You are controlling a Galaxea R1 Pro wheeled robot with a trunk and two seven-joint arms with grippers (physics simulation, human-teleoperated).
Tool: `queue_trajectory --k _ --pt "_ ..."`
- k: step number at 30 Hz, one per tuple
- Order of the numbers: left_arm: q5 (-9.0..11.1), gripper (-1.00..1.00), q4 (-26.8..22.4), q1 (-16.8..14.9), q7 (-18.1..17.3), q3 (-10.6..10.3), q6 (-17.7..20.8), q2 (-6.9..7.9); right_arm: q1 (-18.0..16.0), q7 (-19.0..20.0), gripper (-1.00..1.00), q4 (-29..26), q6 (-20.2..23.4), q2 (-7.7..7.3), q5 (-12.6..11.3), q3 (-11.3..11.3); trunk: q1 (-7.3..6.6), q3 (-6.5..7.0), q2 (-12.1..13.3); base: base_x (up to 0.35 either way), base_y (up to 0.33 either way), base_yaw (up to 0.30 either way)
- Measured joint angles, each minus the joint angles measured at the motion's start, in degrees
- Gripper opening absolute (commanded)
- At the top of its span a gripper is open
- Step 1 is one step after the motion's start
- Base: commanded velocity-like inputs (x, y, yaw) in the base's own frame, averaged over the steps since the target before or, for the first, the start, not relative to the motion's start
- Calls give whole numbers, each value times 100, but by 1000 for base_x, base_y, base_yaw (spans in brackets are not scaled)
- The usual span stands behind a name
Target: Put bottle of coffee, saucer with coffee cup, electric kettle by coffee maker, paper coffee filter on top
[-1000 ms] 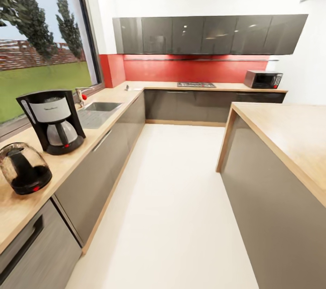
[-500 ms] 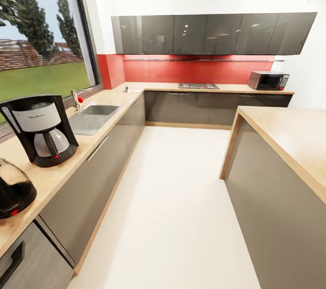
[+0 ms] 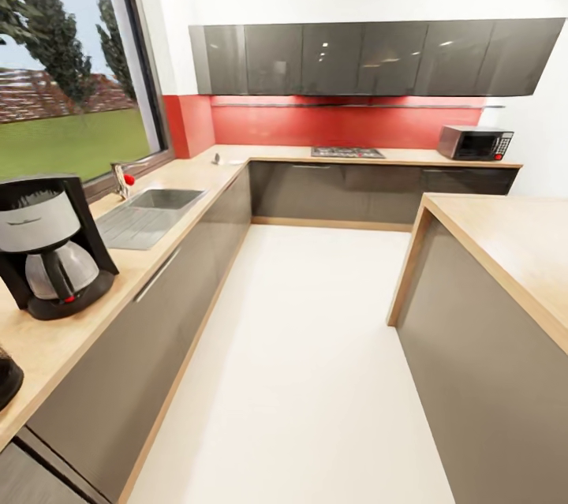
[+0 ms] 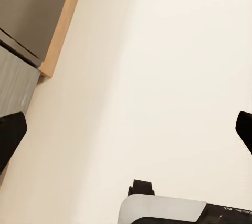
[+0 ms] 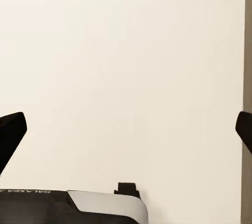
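From my seat: black coffee maker (image 3: 49, 245) upright on the wooden countertop (image 3: 55, 342), grey front panel, glass carafe with red switch on its base, near the sink side, dark electric kettle (image 3: 6, 378) just a sliver at the frame edge, closer to me

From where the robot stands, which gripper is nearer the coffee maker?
Left, as a judgement. The coffee maker stands on the left-hand countertop; the left gripper hangs beside that cabinet run, the right gripper over open floor.
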Motion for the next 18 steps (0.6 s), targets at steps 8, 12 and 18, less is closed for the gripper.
queue_trajectory --k 8,12,18 --pt "-1 100 2 -2 0 -1 0 0 0 0 100 7 0 0 0 2 0 0 0 340 0 0" --pt "-1 100 3 -1 0 0 0 0 0 -4 100 16 0 0 0 3 0 0 0 340 0 0" --pt "-1 100 5 -3 0 0 0 0 0 -4 100 18 0 0 4 8 0 0 0 340 0 0"
